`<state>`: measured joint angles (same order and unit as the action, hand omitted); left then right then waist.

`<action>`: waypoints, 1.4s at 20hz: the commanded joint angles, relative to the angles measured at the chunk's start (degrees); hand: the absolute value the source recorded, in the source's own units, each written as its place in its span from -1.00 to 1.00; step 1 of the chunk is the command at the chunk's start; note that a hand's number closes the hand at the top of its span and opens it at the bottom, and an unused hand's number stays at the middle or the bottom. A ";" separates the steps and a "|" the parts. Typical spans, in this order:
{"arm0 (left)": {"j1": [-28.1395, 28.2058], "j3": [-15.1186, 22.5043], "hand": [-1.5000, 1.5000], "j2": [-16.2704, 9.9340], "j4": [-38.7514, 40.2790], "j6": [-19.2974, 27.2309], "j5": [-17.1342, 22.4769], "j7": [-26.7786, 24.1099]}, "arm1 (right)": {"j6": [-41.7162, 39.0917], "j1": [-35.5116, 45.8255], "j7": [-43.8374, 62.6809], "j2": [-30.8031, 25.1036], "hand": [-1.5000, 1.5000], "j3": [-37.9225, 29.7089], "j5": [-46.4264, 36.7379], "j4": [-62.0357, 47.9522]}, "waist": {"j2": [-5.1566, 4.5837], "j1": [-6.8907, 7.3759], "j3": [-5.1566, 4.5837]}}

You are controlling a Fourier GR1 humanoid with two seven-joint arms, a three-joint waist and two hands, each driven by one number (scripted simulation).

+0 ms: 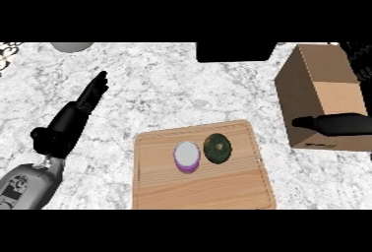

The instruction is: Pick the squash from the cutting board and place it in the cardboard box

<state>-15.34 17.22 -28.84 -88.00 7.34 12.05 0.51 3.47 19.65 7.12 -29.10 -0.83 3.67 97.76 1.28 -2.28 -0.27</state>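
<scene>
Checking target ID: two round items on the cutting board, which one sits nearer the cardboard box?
The dark green squash, on the right of the cutting board, toward the cardboard box. The white-and-purple item lies just left of it.

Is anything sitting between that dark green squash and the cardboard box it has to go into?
Nothing visible does. The squash lies on the cutting board, with a purple and white object on its far side from the cardboard box. Only bare counter lies between, with the right hand over the box.

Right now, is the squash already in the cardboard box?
No. The squash lies on the cutting board beside a halved onion, apart from the cardboard box.
</scene>
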 commanded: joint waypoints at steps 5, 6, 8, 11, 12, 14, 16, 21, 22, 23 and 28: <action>2.49 -1.91 0.00 -3.30 -1.99 -3.89 -0.88 -4.22 | -0.42 -14.84 -9.10 -7.34 -1.00 4.42 -15.91 13.48 | -0.95 1.12 0.26; 2.56 -2.17 0.00 -3.27 -0.92 -3.74 -1.76 -5.66 | -0.26 -14.83 -6.67 -7.75 -1.00 6.41 -18.38 16.83 | -0.95 1.12 0.21; 1.16 -0.55 0.00 -1.00 -0.05 -2.16 -3.77 -3.85 | -1.63 -12.40 -6.65 -9.75 -1.00 7.48 -22.06 15.45 | -1.16 1.59 0.22; 2.84 -1.07 0.00 -0.95 0.43 -3.82 -3.76 -7.10 | -5.76 -11.58 3.15 -10.70 -1.00 12.66 -25.82 20.47 | -1.13 2.18 0.15; 3.49 -0.07 0.00 -0.52 -1.85 -2.47 -4.73 -6.01 | -7.53 -11.29 6.53 -12.59 -1.00 13.56 -27.78 21.69 | -0.97 2.35 0.12; 2.79 -1.86 0.00 -1.86 0.41 -4.31 -3.72 -7.48 | -12.79 -9.74 12.36 -14.79 -1.00 16.80 -29.06 23.64 | -1.04 2.45 0.02; 1.66 -2.74 0.00 -1.71 1.01 -5.24 -2.53 -6.04 | -18.17 -8.03 15.33 -16.92 -1.00 18.08 -28.53 24.90 | -1.11 2.38 0.06; 0.24 -1.76 0.00 0.16 3.31 -6.09 -4.20 -7.29 | -26.10 0.66 31.91 -9.18 -1.00 31.06 -33.07 26.97 | -1.28 3.18 0.07; 0.18 -2.86 0.00 -0.37 5.09 -6.26 -4.50 -9.75 | -28.53 1.64 33.77 -9.52 -1.00 32.52 -33.75 26.57 | -1.32 3.13 0.03; -0.31 -2.26 0.00 0.33 4.82 -5.82 -4.70 -8.20 | -30.64 3.95 37.85 -8.01 -1.00 34.72 -34.80 26.72 | -1.26 3.28 0.00; 2.23 -4.19 0.00 -0.94 1.28 -7.88 -3.37 -7.09 | -38.61 10.06 52.58 3.79 -1.00 39.78 -33.31 23.23 | -1.09 3.15 0.14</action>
<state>-14.27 14.28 -28.99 -85.37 0.91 7.94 -7.18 -28.74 25.84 49.18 -31.69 34.60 -29.82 122.27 0.11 0.91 -0.19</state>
